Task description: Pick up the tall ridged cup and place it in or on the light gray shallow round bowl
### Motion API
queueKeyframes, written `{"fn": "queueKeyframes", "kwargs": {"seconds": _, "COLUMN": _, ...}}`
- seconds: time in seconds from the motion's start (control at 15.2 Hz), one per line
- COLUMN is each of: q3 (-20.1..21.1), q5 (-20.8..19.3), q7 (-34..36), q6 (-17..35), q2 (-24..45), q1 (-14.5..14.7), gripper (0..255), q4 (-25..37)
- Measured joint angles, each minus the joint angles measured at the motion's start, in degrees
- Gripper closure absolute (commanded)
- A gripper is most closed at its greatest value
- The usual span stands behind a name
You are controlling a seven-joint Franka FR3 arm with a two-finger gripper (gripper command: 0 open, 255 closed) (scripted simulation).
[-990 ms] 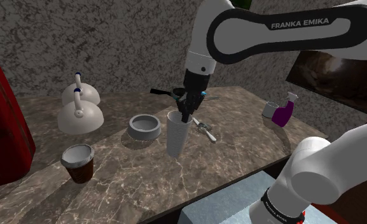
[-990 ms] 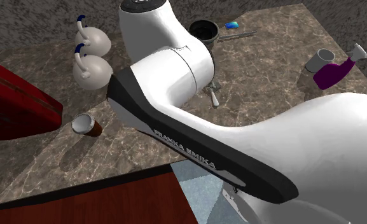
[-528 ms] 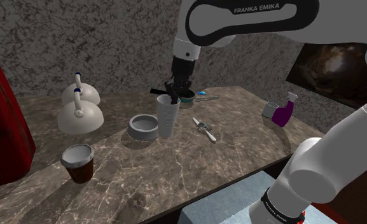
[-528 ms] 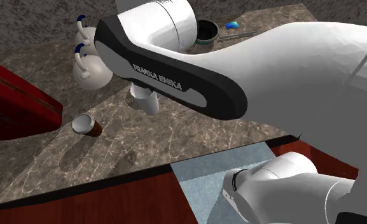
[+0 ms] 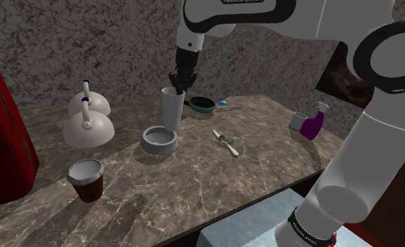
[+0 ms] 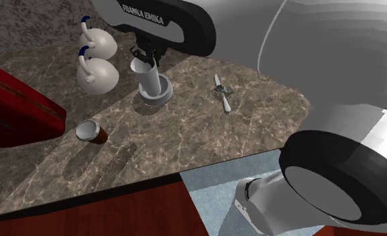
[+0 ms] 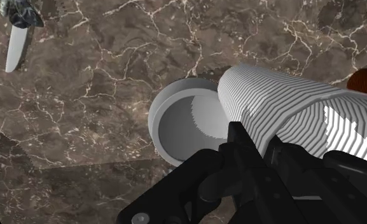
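1. Nearest to us in the shoulder view, the pale blue-grey box stand [image 5: 243, 231] is sitting against the front edge of the brown veined marble counter [image 5: 264, 165].
2. A little farther in, we are seeing a short brown cup with a white rim [image 5: 86, 179] standing alone toward the shoulder view's left.
3. Past it, the light grey shallow round bowl [image 5: 149, 147] is resting on the counter. A small silver utensil [image 5: 225, 142] is lying well apart from it, on the shoulder view's right.
4. The tall white ridged cup [image 5: 171, 109] is hanging upright with its base over the bowl's far part. In the wrist view the base is overlapping the bowl's hollow, but we cannot tell whether the two are touching.
5. The black two-finger gripper [image 5: 177, 83] is poised above the cup, its fingers clasping the rim.
6. Farther back, two white dome-shaped kettles [image 5: 88, 128] are standing on the shoulder view's left and a teal pan [image 5: 202, 104] is lying just behind the ridged cup. A purple spray bottle [image 5: 311, 125] is standing far to the right.
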Motion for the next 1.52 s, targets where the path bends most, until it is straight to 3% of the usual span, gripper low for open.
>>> {"fn": "queueKeyframes", "kwargs": {"seconds": 0.46, "q3": -1.00, "q5": -3.40, "q7": -0.86, "q6": -9.15, "q2": 16.99, "q1": 0.07, "gripper": 255, "q4": 25.73}}
{"fn": "queueKeyframes", "kwargs": {"seconds": 0.59, "q3": -1.20, "q5": -3.92, "q7": -1.02, "q6": -10.52, "q2": 20.03, "q1": 0.24, "gripper": 255, "q4": 30.08}}
{"fn": "queueKeyframes", "kwargs": {"seconds": 1.52, "q3": -1.40, "q5": -3.78, "q7": -1.87, "q6": -0.14, "q2": 19.64, "q1": -0.34, "gripper": 255, "q4": 19.24}}
